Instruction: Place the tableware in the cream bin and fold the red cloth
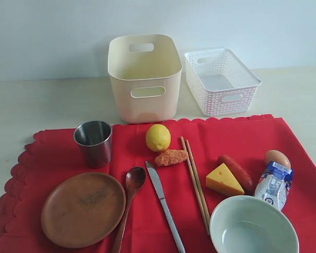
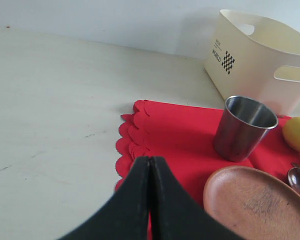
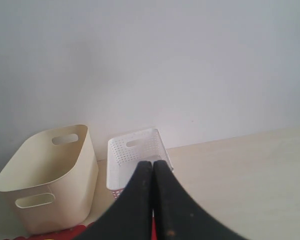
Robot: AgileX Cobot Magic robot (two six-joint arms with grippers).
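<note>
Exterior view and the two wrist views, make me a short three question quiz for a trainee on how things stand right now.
1. True or false: the steel cup is already inside the cream bin.
2. Which item lies between the wooden spoon and the chopsticks? A) silver table knife B) egg C) milk carton
3. Fill in: the left gripper and right gripper are both ____ (open or shut).
Key: 1 false, it stands on the red cloth. 2 A. 3 shut.
</note>
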